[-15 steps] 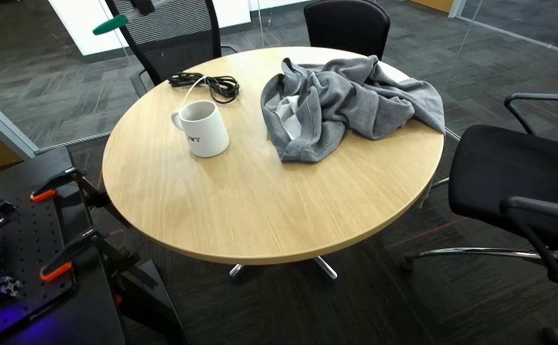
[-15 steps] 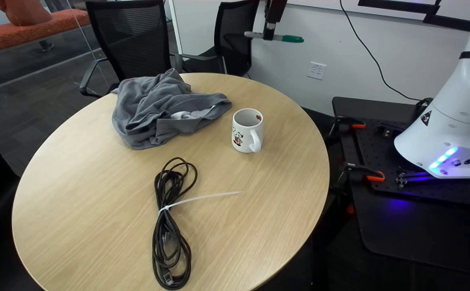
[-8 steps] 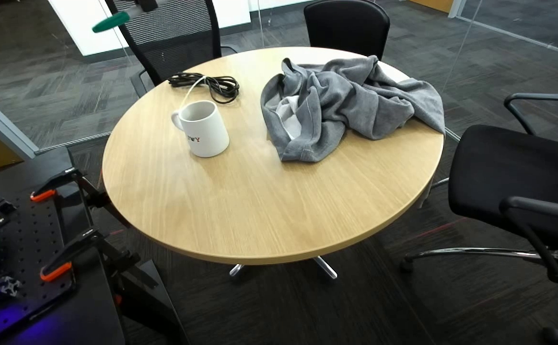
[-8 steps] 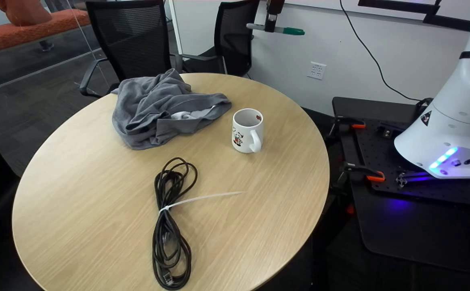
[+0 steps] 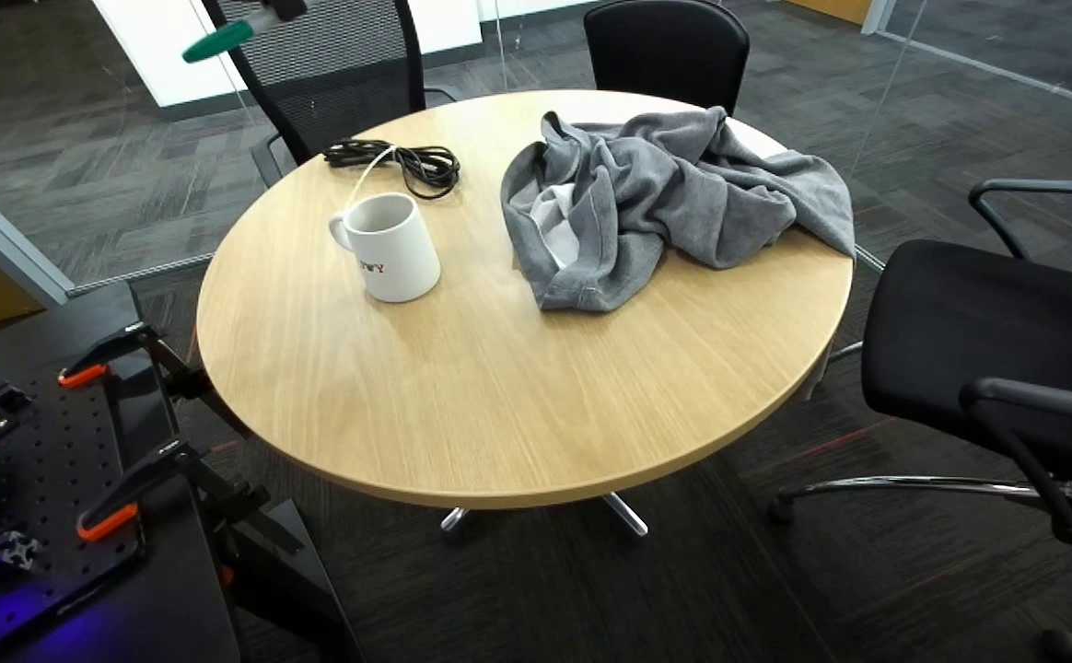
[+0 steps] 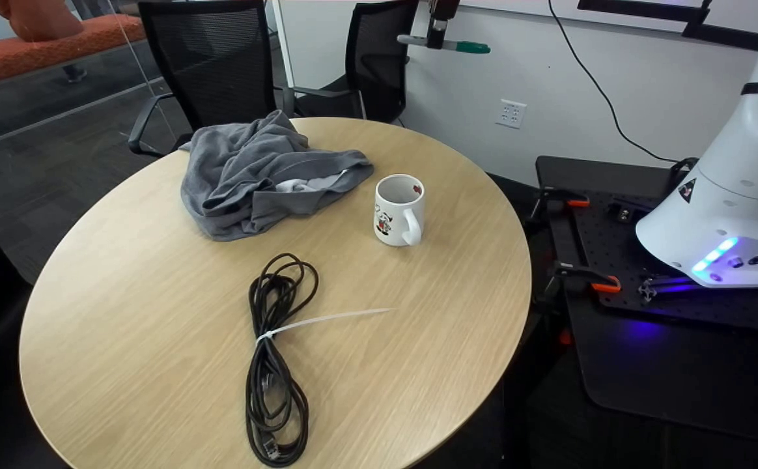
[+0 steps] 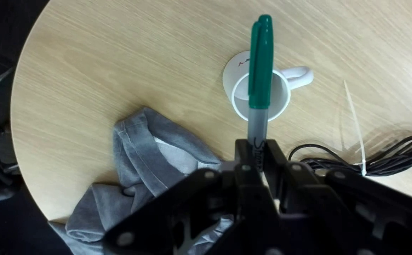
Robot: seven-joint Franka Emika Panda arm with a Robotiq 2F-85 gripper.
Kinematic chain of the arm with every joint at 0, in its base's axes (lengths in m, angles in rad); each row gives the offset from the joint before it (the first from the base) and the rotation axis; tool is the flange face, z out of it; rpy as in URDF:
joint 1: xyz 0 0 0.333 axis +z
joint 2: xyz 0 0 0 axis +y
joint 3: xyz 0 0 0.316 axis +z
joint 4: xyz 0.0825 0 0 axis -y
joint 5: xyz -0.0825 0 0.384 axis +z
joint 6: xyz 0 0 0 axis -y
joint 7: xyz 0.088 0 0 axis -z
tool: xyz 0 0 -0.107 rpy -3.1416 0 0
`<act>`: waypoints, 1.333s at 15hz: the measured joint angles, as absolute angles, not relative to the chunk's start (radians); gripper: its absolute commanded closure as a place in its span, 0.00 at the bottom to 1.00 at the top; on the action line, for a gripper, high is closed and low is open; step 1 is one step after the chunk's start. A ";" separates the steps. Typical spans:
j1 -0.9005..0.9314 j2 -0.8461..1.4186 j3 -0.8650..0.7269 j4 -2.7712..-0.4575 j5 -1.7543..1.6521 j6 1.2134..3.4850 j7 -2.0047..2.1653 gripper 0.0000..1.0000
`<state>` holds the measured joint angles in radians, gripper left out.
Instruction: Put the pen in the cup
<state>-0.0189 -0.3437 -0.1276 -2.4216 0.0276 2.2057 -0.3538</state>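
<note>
The pen is a grey marker with a green cap; it shows in both exterior views [image 5: 221,40] [image 6: 470,47] and in the wrist view [image 7: 261,67]. My gripper [image 7: 257,150] is shut on the pen's grey barrel and holds it roughly level, high above the table; it is at the top edge of both exterior views [image 5: 289,9] [image 6: 436,39]. The cup is a white mug with a handle, upright on the round table, in both exterior views [image 5: 400,262] [image 6: 389,212]. In the wrist view the cup [image 7: 233,76] lies below the capped end, which partly covers its opening.
A grey garment [image 5: 656,193] lies crumpled on the wooden table [image 5: 499,396]; it also shows in the wrist view [image 7: 138,148]. A bundled black cable [image 6: 278,365] with a white tie lies near the cup. Chairs [image 5: 1006,331] stand around the table.
My gripper has risen slightly with the pen over the last second, mostly in the first half. The cup, garment and cable have not moved.
</note>
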 measured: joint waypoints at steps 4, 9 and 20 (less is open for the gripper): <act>-0.008 -0.345 -0.210 -2.398 0.136 2.203 -0.624 0.97; 0.012 -0.344 -0.308 -2.350 0.324 2.114 -0.995 0.97; -0.003 -0.319 -0.334 -2.338 0.556 2.041 -1.354 0.97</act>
